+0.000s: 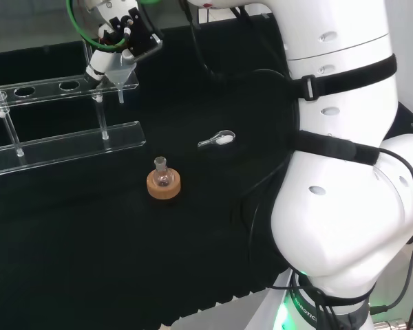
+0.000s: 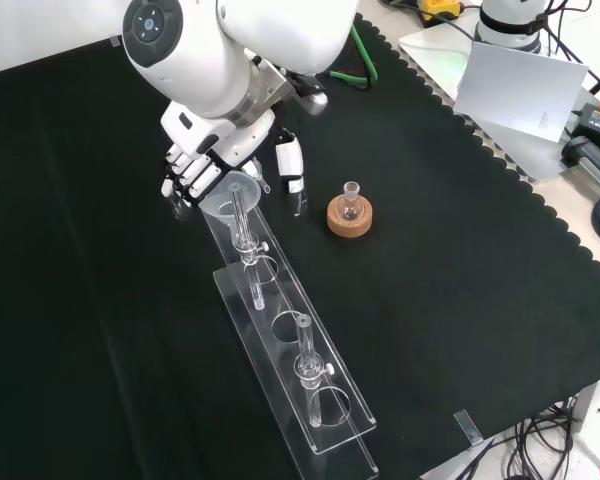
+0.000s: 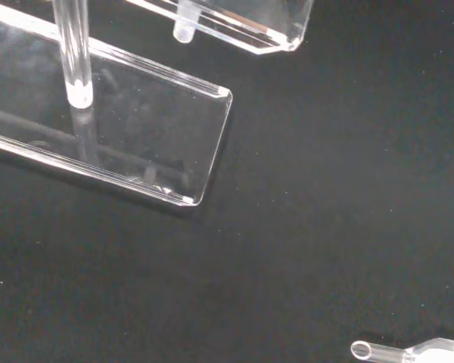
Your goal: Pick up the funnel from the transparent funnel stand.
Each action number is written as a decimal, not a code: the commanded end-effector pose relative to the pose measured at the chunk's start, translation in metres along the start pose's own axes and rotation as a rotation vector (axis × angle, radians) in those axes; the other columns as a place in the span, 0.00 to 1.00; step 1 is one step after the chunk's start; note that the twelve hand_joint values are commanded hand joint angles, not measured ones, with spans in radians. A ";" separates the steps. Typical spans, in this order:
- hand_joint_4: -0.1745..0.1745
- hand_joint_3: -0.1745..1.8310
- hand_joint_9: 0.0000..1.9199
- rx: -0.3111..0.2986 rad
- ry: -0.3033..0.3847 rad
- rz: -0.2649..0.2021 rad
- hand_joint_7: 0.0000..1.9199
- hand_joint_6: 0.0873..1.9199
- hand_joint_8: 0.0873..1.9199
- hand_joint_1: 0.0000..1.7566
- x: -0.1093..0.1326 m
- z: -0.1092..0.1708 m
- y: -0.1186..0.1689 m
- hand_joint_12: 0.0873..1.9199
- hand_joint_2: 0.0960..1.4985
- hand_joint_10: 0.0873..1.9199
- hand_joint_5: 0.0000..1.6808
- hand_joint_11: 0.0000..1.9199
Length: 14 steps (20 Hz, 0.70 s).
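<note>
Funnel [image 1: 121, 74] first, since it's the target: it sits at the near-arm end of the transparent funnel stand [image 1: 69, 144], at about 10 o'clock in the head view, cone up and stem hanging down through or just past the upper shelf's end hole, which is why it stays upright unaided. By size: the arm's white links [image 1: 344, 172] take up the 3 o'clock side of the head view, clear of the work. The stand is a two-tier clear rack running from 12 toward 6 o'clock in the front view, its shelf holes made to carry funnels by the cone. The hand [image 2: 195, 165] is at the stand's 12 o'clock end in the front view, fingers open beside the funnel's rim, thumb side hard to read; judged not yet a grasp, lift not yet evident. Flask [image 1: 162, 173] sits in a cork ring [image 1: 163, 185] at centre, parked well apart from the stand. Small spoon-like glass piece [image 1: 217, 139] lies at 1 o'clock of the flask.
</note>
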<state>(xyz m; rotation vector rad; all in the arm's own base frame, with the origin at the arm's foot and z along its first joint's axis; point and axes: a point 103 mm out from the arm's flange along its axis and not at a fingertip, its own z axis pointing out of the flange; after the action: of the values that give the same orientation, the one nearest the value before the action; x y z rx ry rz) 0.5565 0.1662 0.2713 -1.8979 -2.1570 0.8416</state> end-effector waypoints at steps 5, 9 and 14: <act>0.30 0.09 0.00 0.019 -0.022 0.027 0.00 0.00 0.25 0.22 -0.009 0.005 0.009 0.62 0.41 0.15 0.00 0.00; 0.30 0.09 0.00 0.020 -0.030 0.026 0.00 0.00 0.25 0.22 -0.011 0.003 0.010 0.62 0.41 0.15 0.00 0.00; 0.30 0.09 0.00 0.029 -0.029 0.035 0.00 0.00 0.26 0.22 -0.015 0.005 0.012 0.61 0.41 0.16 0.00 0.00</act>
<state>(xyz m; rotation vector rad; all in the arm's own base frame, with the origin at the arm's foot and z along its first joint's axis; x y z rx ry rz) 0.5670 0.1545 0.2665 -1.9232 -2.1329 0.8970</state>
